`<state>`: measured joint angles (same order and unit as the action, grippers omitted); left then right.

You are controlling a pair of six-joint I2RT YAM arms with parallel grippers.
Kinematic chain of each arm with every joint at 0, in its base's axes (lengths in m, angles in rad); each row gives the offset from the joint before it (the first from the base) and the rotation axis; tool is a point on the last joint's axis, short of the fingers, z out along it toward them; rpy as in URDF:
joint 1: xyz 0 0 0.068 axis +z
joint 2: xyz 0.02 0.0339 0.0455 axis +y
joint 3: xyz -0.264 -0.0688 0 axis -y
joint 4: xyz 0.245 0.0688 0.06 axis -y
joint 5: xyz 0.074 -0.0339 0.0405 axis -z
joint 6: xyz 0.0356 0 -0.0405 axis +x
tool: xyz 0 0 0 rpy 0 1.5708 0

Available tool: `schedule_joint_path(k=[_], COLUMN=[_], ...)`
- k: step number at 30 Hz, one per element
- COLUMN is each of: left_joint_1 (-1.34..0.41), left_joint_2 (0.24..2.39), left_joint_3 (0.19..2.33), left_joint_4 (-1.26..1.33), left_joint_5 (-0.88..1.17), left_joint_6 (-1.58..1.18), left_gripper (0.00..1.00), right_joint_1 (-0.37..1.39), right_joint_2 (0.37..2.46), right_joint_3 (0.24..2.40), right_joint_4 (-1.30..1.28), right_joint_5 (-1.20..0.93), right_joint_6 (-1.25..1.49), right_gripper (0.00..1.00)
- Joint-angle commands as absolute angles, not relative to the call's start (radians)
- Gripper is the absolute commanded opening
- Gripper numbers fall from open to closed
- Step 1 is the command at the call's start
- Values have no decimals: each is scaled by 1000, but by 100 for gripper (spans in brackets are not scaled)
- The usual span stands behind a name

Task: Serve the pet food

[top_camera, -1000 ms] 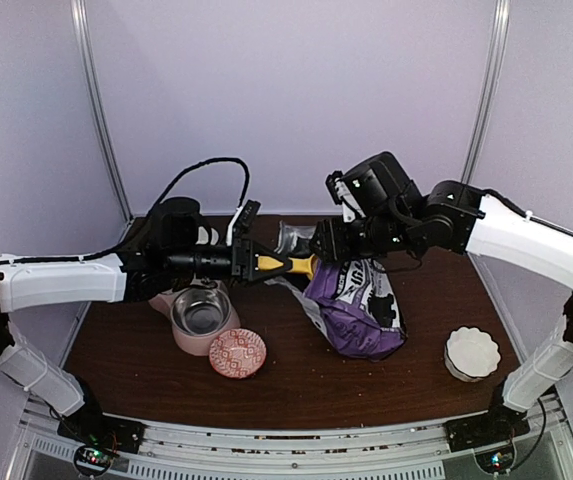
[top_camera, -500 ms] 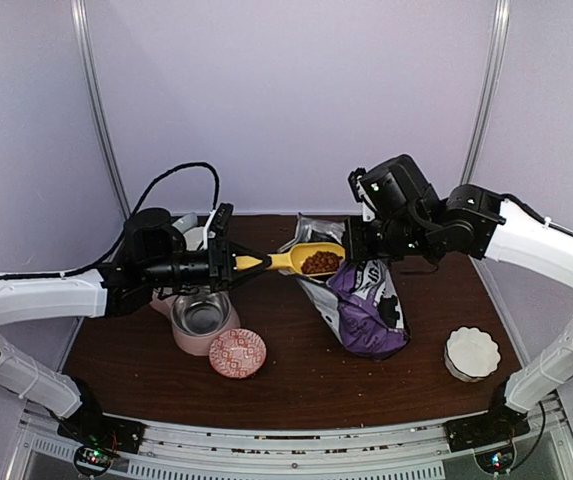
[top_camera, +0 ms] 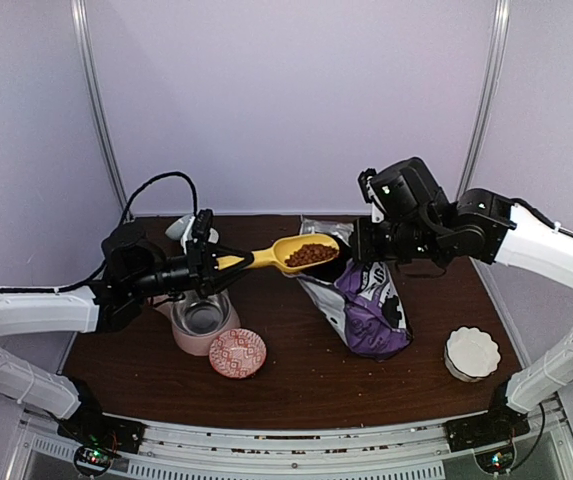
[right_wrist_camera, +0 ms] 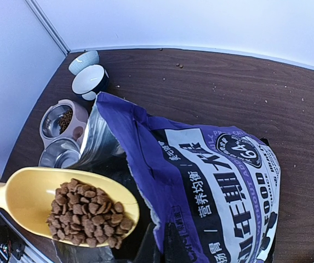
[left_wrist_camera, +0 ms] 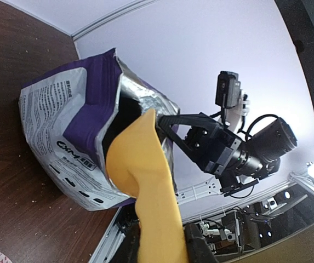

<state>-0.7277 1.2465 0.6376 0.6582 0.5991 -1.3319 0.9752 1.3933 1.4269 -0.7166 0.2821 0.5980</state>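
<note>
The yellow scoop (top_camera: 284, 254) is heaped with brown kibble (top_camera: 311, 254) and hangs level just left of the purple bag's (top_camera: 371, 312) open mouth. My left gripper (top_camera: 216, 263) is shut on the scoop's handle. In the left wrist view the scoop's underside (left_wrist_camera: 140, 164) runs from my gripper (left_wrist_camera: 162, 246) toward the bag (left_wrist_camera: 63, 126). My right gripper (top_camera: 354, 252) is shut on the bag's top edge and holds it open. The right wrist view shows the kibble (right_wrist_camera: 88, 213) in the scoop (right_wrist_camera: 25, 192) beside the bag (right_wrist_camera: 217, 181); my gripper (right_wrist_camera: 170, 241) is mostly hidden under the rim.
The pink double feeder (top_camera: 179, 340) with steel bowls stands below the left gripper; its far bowl (right_wrist_camera: 65, 119) holds some kibble. A red patterned dish (top_camera: 237, 352) lies in front. A white bowl (top_camera: 471, 352) sits at right. Two small bowls (right_wrist_camera: 88, 79) stand at the back left.
The left gripper pulled the scoop out of the bag and leftward, now loaded with kibble. The right arm shifted right, drawing the bag's mouth more upright.
</note>
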Motion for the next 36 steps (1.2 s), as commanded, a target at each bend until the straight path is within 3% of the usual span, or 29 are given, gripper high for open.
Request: schedule_joint_path(k=[1,15,27,36], left_joint_1=[-700,-702,-585,-386], left_joint_2=[1189,1180,998,806], left_joint_3=[608,603,521,448], left_joint_4=[819,879,563,339], left_joint_5=[638,651,515,609], left_joint_6=[-1371,-1415,-1440,-1391], left_gripper=[0,0,0,0], right_joint_1=[971,968,968,964], right_joint_2=[1345,1333,1322,1322], right_joint_3=[1423,1415,1410,1405], right_joint_4=[-710,-708,-712,-710], right_joint_5=[332,334,344,346], right_joint_6=[611,622,624,622], right_gripper=[1,2,2,3])
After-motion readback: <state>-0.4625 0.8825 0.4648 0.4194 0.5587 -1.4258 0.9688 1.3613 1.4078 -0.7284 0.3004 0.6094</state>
